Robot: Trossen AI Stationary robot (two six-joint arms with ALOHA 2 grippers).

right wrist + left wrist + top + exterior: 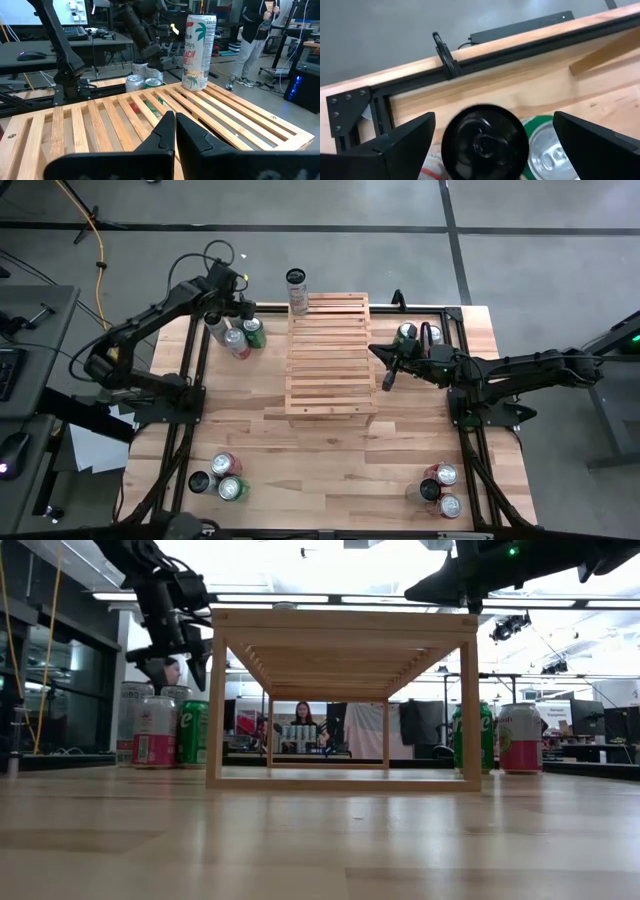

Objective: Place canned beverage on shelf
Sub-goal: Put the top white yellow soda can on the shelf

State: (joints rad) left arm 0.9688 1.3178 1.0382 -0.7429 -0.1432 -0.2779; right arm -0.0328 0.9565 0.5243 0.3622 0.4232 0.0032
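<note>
The pale slatted wooden shelf [328, 358] stands mid-table. A tall white can [199, 52] stands upright on its far left corner [297, 290]. My left gripper [238, 313] is open, up over a cluster of four cans [236, 335] at the far left. In the left wrist view its fingers [405, 145] stand wide on either side of a black-topped can [485, 142], without touching it. A green can [547, 150] stands beside that one. My right gripper [175, 130] is shut and empty, over the shelf's right edge [388, 370].
Two cans [418, 333] stand at the far right behind my right gripper. More can clusters stand near the front left [222, 477] and front right [438, 488]. Black frame rails [200, 380] run along the table's sides. People stand in the room beyond [297, 720].
</note>
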